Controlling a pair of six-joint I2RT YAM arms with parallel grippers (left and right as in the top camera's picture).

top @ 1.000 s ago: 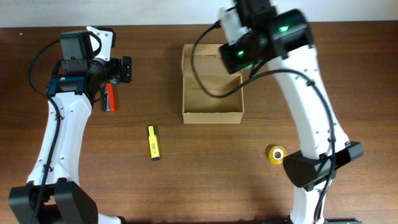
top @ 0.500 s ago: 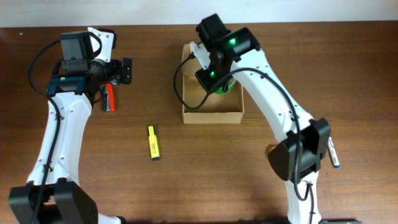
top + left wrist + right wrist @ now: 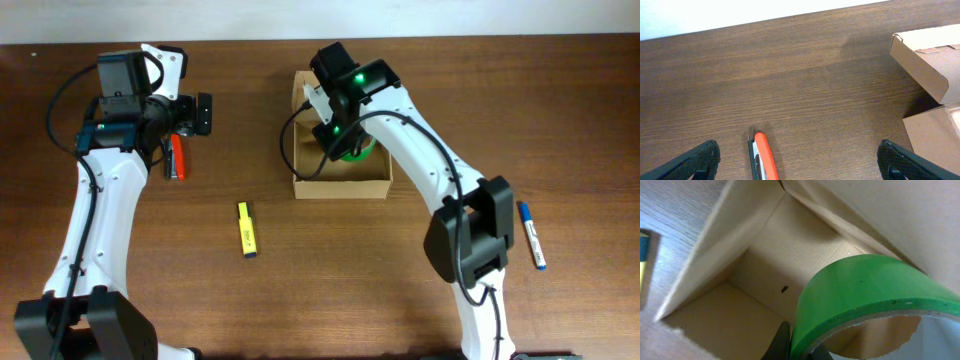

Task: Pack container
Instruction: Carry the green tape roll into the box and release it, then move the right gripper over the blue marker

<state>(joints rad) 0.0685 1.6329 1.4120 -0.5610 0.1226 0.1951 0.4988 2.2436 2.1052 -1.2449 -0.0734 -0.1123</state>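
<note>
Box: we see the tan cardboard box [image 3: 340, 187] at the far middle of the table [image 3: 320, 290], with its lid open.
Right gripper [image 3: 338, 135]: it is above the open box, pinching the green tape roll [image 3: 865, 295].
Left gripper [image 3: 203, 112]: we see its fingers spread wide, holding nothing, near the orange stapler [image 3: 177, 157].
Other things: a yellow highlighter [image 3: 246, 229] and a blue marker [image 3: 531, 236] lie on the table.

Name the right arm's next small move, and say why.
Probably lower a little and open the jaws. The right gripper holds the green tape tilted above the box, over bare cardboard floor, so letting go there should leave it packed.
</note>
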